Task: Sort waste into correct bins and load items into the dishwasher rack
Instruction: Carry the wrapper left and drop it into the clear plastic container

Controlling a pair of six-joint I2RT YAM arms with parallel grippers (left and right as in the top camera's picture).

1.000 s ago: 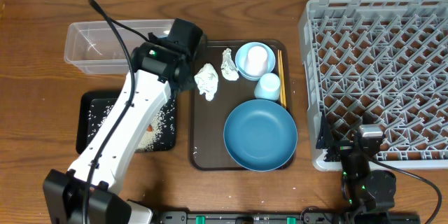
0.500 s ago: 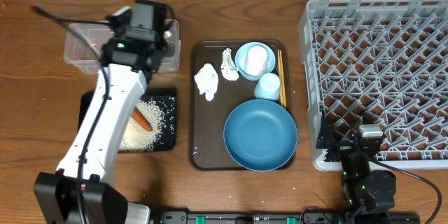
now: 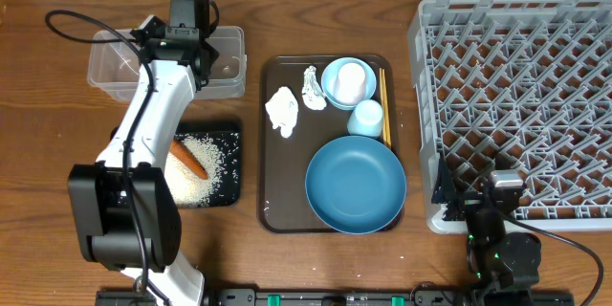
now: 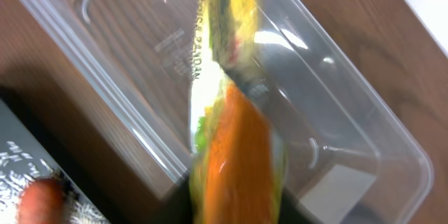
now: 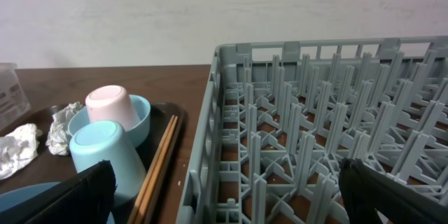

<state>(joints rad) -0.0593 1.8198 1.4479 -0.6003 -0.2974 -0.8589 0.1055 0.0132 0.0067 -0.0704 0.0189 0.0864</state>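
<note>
- My left gripper (image 3: 189,46) is clamping the wrapper (image 4: 236,133) by one end. The yellow-green and orange film is sticking out past the fingertips. It's blurring in the wrist view, and the fingers themselves are barely showing.
- I'm judging the wrapper as near weightless, thin and crinkly. It has no stiffness, so it's flopping under its own length. The film is probably slippery, yet it could be clinging to a pad on release. A light pinch on an end or a folded ridge is looking like the right hold.
- The wrapper is hanging right over the clear tub (image 3: 120,65) at the far-left corner of the desk. It's inside the rim line, and I can't tell whether it's touching the floor.
- Just toward the near edge on the left side, the black tray (image 3: 236,158) is holding the rice (image 3: 212,158) and the carrot (image 3: 187,160), apart from my hand.
- Mid-desk, the brown tray (image 3: 275,182) is carrying the tissue (image 3: 282,110), the dark-blue bowl (image 3: 356,186), the pale-blue cup (image 3: 365,117) and the chopsticks (image 3: 384,105). All are sitting well apart from the tub.
- The dishwasher rack (image 3: 426,76) is taking up the right edge of the desk. My right gripper (image 3: 504,196) is sitting at the near edge by the rack's near-left corner, jaws spread, holding nothing.
</note>
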